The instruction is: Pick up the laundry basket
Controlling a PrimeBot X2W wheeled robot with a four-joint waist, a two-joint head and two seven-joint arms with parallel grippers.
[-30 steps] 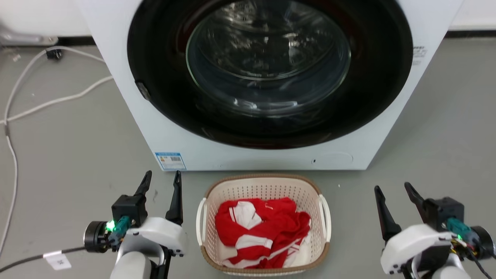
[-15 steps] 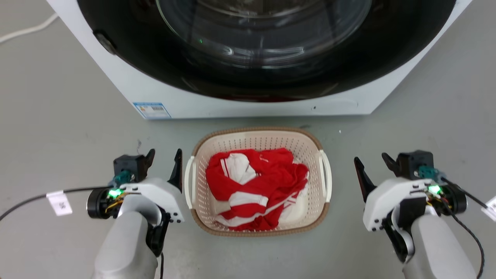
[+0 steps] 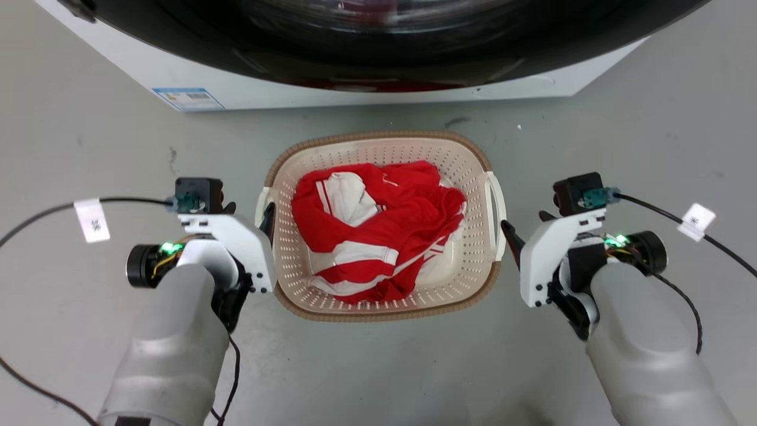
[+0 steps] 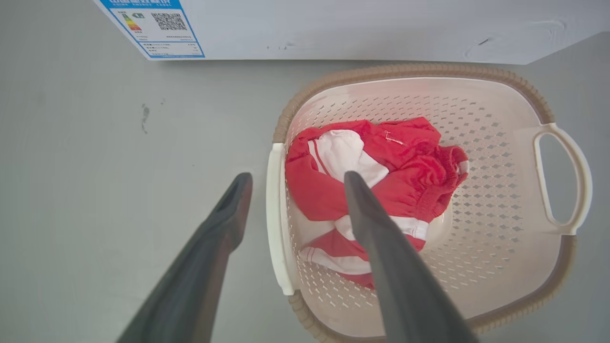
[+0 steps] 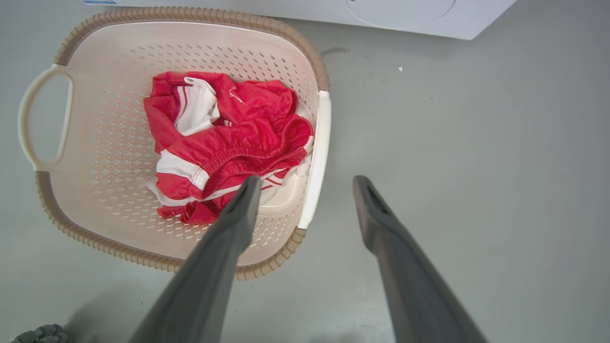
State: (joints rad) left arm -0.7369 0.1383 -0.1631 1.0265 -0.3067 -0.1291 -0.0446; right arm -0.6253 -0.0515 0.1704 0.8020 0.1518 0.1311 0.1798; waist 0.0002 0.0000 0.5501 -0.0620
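**Operator:** Where does the load stand?

**Technician:** The cream oval perforated plastic laundry basket [image 3: 378, 136] with its brown woven-look rim rests on the grey floor [image 3: 89, 118]. It stands just in front of the white front-loading washing machine [image 3: 295, 97]. A crumpled red-and-white garment [image 3: 378, 231] lies inside. No part of the basket is gripped yet.

**Operator:** State of the fingers?

**Technician:** Both pairs are spread wide and hold nothing. The left gripper [image 4: 295, 178] straddles the white left handle [image 4: 274, 214], with one finger outside the wall and one over the interior. The right gripper [image 5: 307, 180] straddles the white right handle [image 5: 317, 157] in the same way. Whether the tips are already level with the handles cannot be told.

**Operator:** Procedure for the step in hand?

**Technician:** Judged from this pose, the step is seating both grips.
- Lower each gripper until the handle bar sits deep between the fingers, not at the tips.
- Keep the inner fingers clear of the garment. Trapped cloth would weaken the hold.
- Close both sides together, on the middle of each handle.
- Raise both arms evenly. An uneven rise would likely tilt the basket and flex its thin plastic.
- Keep the basket away from the machine front during the lift.
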